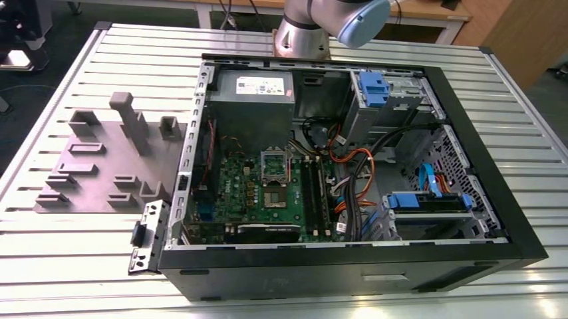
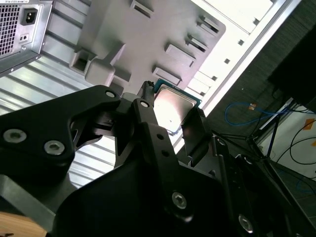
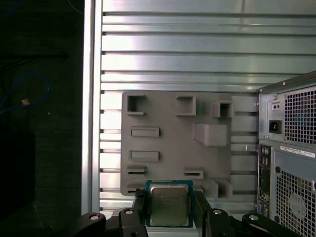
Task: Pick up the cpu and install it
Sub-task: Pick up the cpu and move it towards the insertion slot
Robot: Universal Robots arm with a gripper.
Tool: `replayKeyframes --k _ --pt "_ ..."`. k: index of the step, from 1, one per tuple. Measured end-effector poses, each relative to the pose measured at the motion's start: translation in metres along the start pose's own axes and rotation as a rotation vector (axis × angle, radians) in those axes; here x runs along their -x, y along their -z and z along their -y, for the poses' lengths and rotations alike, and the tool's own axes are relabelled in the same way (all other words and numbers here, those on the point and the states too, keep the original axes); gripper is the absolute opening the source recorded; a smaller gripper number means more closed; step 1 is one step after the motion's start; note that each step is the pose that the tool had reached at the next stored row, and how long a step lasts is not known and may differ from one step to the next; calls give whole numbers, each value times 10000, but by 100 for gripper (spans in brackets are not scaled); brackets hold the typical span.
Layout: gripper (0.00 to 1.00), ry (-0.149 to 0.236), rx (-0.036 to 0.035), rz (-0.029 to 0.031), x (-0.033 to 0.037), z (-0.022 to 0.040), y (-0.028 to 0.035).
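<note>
Exterior view's left first: the grey fixture plate [image 1: 98, 173] lies on the slatted table [image 1: 53, 266]. Just to its right you've got the open computer case [image 1: 355, 262], motherboard [image 1: 257, 179] flat inside. Over to the first wrist view, where your gripper [image 3: 169, 197] is pinching the cpu [image 3: 169, 205] — fingers [image 3: 139, 210] pressed on two opposite sides, metal top facing the camera, chip seen against the plate's edge.

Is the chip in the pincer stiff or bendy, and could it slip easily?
Probably stiff: the chip sits flat and unbent in the pincer. It is likely light, being small and thin next to the grey tray. It might slip, since only its narrow edges seem held and its top looks smooth.
</note>
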State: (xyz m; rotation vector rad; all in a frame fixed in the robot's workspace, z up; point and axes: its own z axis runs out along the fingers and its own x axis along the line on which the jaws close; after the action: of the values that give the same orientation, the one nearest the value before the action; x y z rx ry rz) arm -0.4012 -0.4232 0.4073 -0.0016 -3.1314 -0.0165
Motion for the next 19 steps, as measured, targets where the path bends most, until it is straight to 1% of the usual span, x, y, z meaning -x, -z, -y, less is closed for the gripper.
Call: replayKeyframes --k 19 --pt "47 0 -1 -1 54 1 1"
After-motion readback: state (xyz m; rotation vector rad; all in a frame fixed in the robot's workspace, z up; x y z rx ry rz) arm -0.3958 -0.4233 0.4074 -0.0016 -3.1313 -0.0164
